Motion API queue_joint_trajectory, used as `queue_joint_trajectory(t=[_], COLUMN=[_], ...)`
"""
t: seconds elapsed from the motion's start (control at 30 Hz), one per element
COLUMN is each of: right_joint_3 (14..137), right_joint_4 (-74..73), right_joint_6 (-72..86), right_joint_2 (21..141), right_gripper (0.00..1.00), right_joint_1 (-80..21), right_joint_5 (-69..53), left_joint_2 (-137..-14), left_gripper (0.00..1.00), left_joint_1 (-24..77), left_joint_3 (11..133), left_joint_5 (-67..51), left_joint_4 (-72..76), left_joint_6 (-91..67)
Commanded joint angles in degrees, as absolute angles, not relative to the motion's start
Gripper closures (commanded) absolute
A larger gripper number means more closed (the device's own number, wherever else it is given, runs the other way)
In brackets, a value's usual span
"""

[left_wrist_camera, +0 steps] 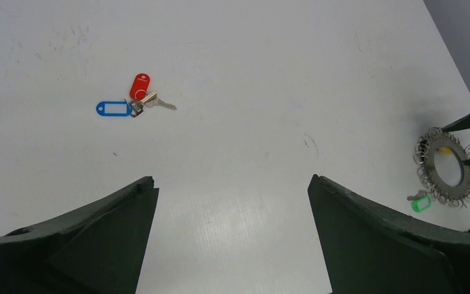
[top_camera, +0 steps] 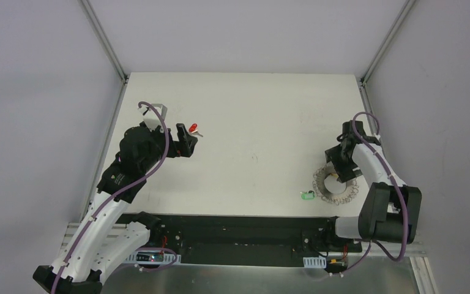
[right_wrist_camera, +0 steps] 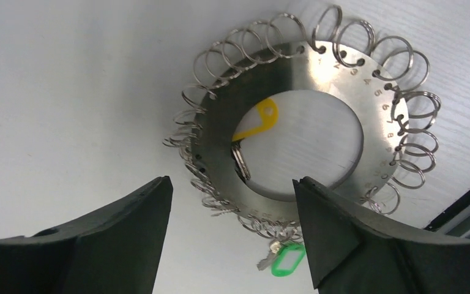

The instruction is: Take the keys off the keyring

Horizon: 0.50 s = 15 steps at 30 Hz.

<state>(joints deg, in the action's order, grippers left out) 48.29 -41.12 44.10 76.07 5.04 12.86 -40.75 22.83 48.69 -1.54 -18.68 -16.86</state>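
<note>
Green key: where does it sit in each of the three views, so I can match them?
Top external: green key lower right of centre, just left of the keyring.
Left wrist: green key far right, below the keyring.
Right wrist: green key bottom edge, under the keyring.
Shared landmark: the keyring.

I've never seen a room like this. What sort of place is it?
Probably a robot lab: a white table, grey screens on metal posts, and two black-and-white robot arms bolted at its edge.
</note>
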Motion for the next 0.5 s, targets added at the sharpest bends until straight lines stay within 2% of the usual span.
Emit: queue_joint_trajectory(t=[0.0, 0.23, 0.33, 0.37, 0.47], right_joint_3=[53.1, 54.8, 55.2, 55.1, 54.1], right_joint_4=[-39.8, -37.1, -36.2, -35.6, -32.9], right_joint_6=[47.8, 49.7, 49.6, 48.9, 46.0], right_joint_2=[80.4, 90.6, 93.5, 94.0, 92.6], right_gripper=[0.21, 0.25, 0.31, 0.43, 0.93], right_joint_1=[4.7, 4.7, 4.8, 4.8, 4.9], right_joint_5=[15.7, 15.6, 15.1, 14.2, 9.8], left_joint_2=[-39.8, -39.2, -39.5, -39.5, -39.9], left_gripper=[0.01, 0.01, 0.01, 0.01, 0.01], left_joint_1=[22.9, 22.9, 23.0, 22.9, 22.9], left_joint_3=[48.6, 48.4, 48.6, 48.6, 48.9], left_joint_5=[-2.3, -1.4, -1.4, -1.5, -2.0], left_joint_4=[-16.7, -16.7, -16.7, -16.7, -16.7], left_joint_6=[-16.1, -15.6, -15.5, -15.6, -15.6])
